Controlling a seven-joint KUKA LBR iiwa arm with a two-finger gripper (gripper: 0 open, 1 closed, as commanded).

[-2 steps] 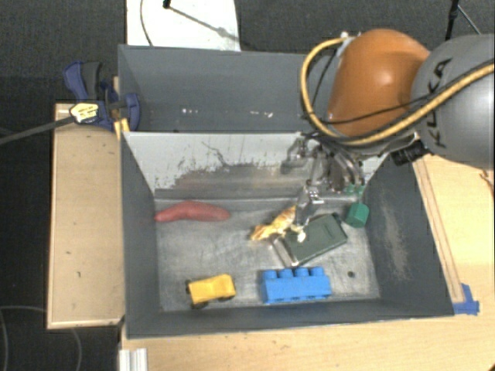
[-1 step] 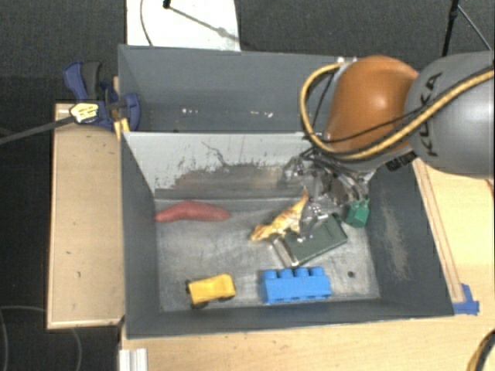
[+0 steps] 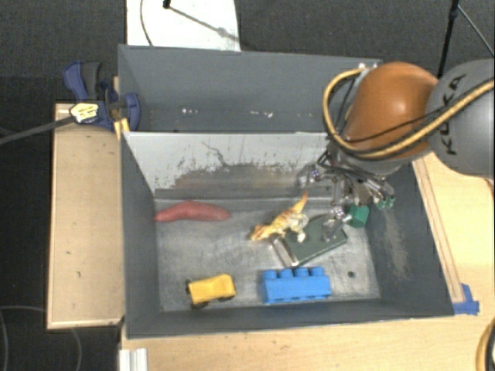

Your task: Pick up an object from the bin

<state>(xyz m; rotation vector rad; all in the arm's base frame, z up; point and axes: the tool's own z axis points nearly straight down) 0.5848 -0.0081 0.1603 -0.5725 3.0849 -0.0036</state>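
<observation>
Grey bin (image 3: 143,230) with the arm (image 3: 387,110) reaching in from the right. Its claw (image 3: 334,221) is down low, right of the middle, over a dark green flat plate (image 3: 319,247), and honestly I can't tell if it's apart or together. Blue brick (image 3: 296,284) just in front of the plate, red sausage-shaped thing (image 3: 192,212) way off left, yellow toy car (image 3: 210,288) front left, and a little tan dinosaur (image 3: 280,224) right at the plate's left end.
</observation>
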